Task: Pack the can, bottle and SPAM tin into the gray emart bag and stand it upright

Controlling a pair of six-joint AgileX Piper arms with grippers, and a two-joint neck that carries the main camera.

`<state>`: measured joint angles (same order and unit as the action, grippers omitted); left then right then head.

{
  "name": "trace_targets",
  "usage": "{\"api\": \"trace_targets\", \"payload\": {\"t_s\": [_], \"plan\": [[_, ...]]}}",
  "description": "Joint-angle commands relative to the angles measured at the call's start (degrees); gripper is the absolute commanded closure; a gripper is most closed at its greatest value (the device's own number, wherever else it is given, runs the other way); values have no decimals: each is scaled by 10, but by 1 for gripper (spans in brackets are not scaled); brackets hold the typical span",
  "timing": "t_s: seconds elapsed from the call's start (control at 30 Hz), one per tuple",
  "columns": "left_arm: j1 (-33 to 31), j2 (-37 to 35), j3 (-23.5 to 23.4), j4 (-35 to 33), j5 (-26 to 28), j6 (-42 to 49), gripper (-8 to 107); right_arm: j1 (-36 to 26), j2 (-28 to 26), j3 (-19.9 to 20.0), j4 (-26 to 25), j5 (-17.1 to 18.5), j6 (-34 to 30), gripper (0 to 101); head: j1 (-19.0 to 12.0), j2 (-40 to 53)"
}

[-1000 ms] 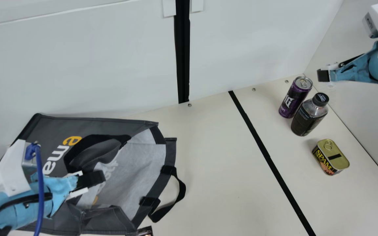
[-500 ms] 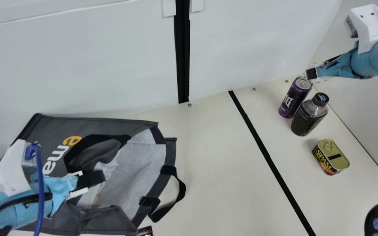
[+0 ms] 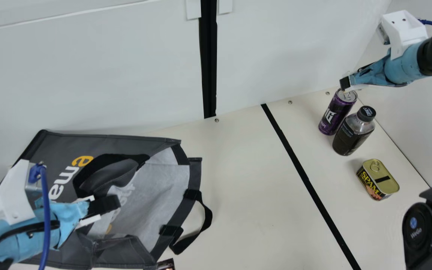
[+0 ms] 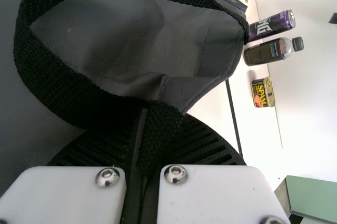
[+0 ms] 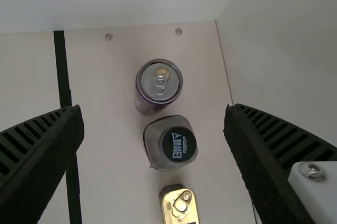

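R gripper (image 3: pixel 345 83) open wide, above can (image 3: pixel 336 112); can upright, long axis approx. vert., just beside bottle (image 3: pixel 352 134). R gripper nearer; descent prob. next. L gripper (image 3: pixel 113 203) closed on bag strap (image 4: pixel 68 97)

Pale blue wrapping (image 3: pixel 32 243) behind the left claw (image 3: pixel 107 204), a white bracket (image 3: pixel 9 202) and blue cable (image 3: pixel 45 213) beside it; silver screws (image 4: pixel 176 174) on white plates (image 4: pixel 210 195) at its base. Behind the right claw (image 3: pixel 345 83), a rounded black joint (image 3: pixel 431 50).

Shiny metal can lid (image 5: pixel 159 81), woven cloth bag handle (image 4: pixel 79 97), glossy plastic bottle (image 3: pixel 354 131)
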<state>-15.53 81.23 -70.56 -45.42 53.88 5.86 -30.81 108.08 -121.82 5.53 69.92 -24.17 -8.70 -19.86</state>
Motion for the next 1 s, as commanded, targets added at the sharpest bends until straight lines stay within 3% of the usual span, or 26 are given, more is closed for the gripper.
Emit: {"api": "trace_targets", "payload": {"t_s": [0.0,0.47,0.97], "plan": [[0,0,0,0,0,0,107,2,12,-8,0,0,2,6,-13,-1],[0,0,0,0,0,0,107,2,85,-55,7,0,2,6,-13,-1],[0,0,0,0,0,0,107,-6,138,-67,20,0,-1,6,-13,-1]]}}
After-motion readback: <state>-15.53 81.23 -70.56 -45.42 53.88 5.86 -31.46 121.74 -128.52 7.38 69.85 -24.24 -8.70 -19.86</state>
